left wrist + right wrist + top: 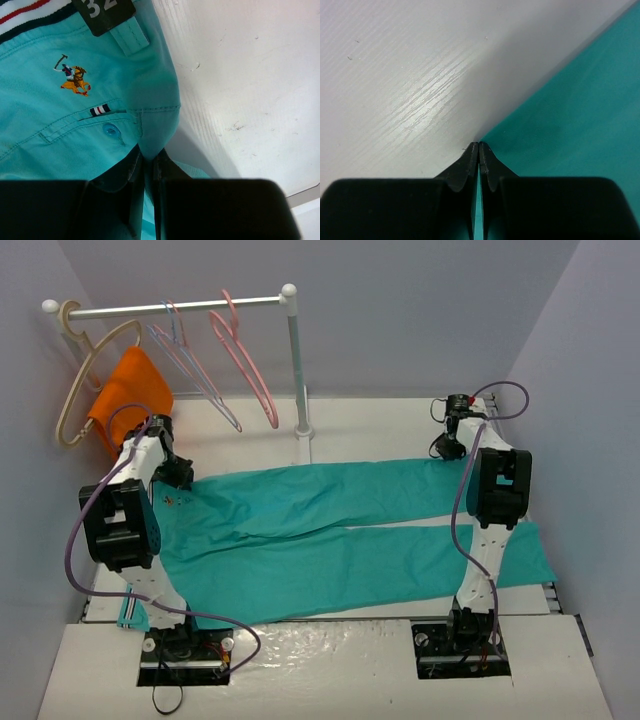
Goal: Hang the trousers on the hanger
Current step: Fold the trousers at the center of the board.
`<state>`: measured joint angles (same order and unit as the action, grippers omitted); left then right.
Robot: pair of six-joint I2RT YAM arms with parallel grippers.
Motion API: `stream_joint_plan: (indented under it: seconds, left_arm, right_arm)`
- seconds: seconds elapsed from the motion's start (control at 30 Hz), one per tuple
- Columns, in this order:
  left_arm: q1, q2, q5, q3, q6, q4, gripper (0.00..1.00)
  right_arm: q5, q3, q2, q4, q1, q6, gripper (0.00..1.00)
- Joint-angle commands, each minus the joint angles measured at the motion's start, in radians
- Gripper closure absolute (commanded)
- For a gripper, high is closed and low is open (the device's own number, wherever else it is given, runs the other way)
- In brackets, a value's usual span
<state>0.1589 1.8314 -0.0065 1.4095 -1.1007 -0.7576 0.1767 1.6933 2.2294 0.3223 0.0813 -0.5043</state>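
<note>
Top external shows the trousers (330, 530) flat across the table (380, 425), the hanger (262, 400) up on the rail (170, 307). The left gripper (148, 159) is clamped on fabric at the waist, the right gripper (478, 146) on a leg's edge; lift both evenly, cloth taut.

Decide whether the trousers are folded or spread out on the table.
Spread: the trousers lie flat, both legs stretched apart across the table.
</note>
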Motion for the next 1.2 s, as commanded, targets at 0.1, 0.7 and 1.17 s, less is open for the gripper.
stream_joint_plan:
  seconds: [0.1,0.7,1.17]
  left_arm:
    - [0.053,-0.052,0.043,0.137,0.044,0.000,1.00]
    - [0.126,-0.138,0.147,0.232,0.104,0.030,1.00]
    - [0.209,-0.615,0.163,-0.116,0.239,0.130,1.00]
  right_arm:
    - [-0.055,0.086,-0.071,0.054,0.066,0.004,1.00]
    - [-0.194,0.055,-0.391,-0.030,0.128,0.016,1.00]
    - [-0.048,-0.530,-0.972,-0.072,0.184,-0.121,1.00]
